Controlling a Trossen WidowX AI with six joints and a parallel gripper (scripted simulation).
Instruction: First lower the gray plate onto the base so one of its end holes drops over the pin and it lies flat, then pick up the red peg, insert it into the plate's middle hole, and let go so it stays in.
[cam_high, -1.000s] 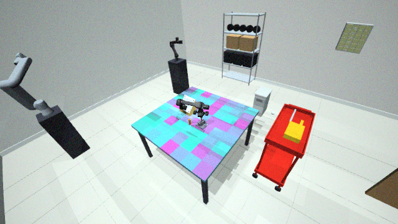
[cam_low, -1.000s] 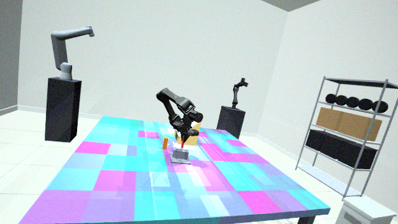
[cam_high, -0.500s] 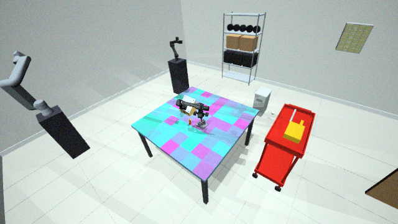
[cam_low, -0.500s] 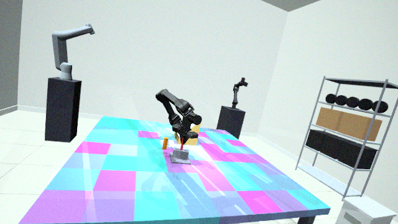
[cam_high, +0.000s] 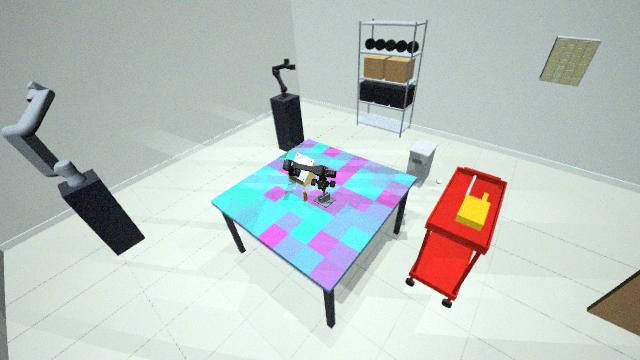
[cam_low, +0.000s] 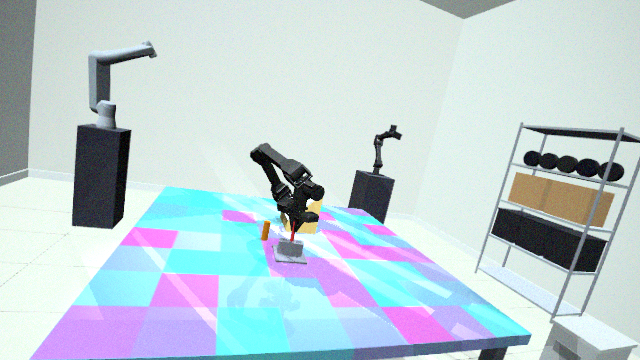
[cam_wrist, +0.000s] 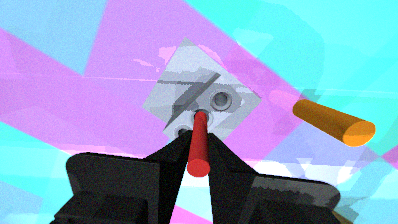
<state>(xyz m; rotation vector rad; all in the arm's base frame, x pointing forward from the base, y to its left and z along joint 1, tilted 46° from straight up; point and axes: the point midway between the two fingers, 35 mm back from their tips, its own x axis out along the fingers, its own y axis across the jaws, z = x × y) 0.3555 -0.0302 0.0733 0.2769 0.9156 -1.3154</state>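
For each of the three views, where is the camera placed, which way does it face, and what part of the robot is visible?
Top: high in the room, looking down at the table; whole arm visible.
Exterior: near the table's edge, looking across it; whole arm.
Wrist: on the arm, looking down along the gripper, shut on the red peg, above the gray plate.
Shared by all: the orange peg.
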